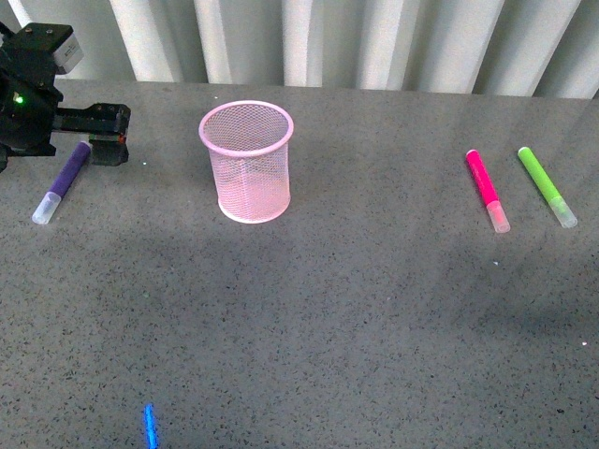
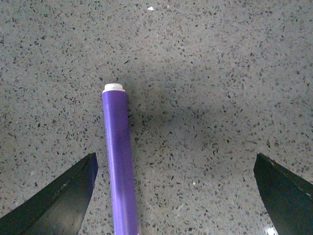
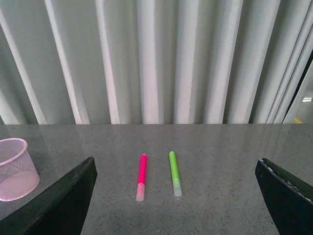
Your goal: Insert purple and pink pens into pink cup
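The purple pen (image 1: 64, 181) lies on the grey table at the far left, its clear cap toward me. My left gripper (image 1: 105, 136) hovers over its far end, open. In the left wrist view the purple pen (image 2: 119, 166) lies between the jaws, close to one finger (image 2: 73, 191), untouched; the gripper (image 2: 174, 161) is empty. The pink pen (image 1: 485, 187) lies at the right; it also shows in the right wrist view (image 3: 142, 174). The pink mesh cup (image 1: 247, 159) stands upright and empty, left of centre, and shows in the right wrist view (image 3: 14, 176). My right gripper (image 3: 176, 164) is open, well short of the pink pen.
A lime green marker (image 1: 547, 185) lies just right of the pink pen, parallel to it, and shows in the right wrist view (image 3: 173, 171). A pleated white curtain (image 1: 374, 37) runs behind the table's far edge. A small blue mark (image 1: 149, 426) is near the front edge.
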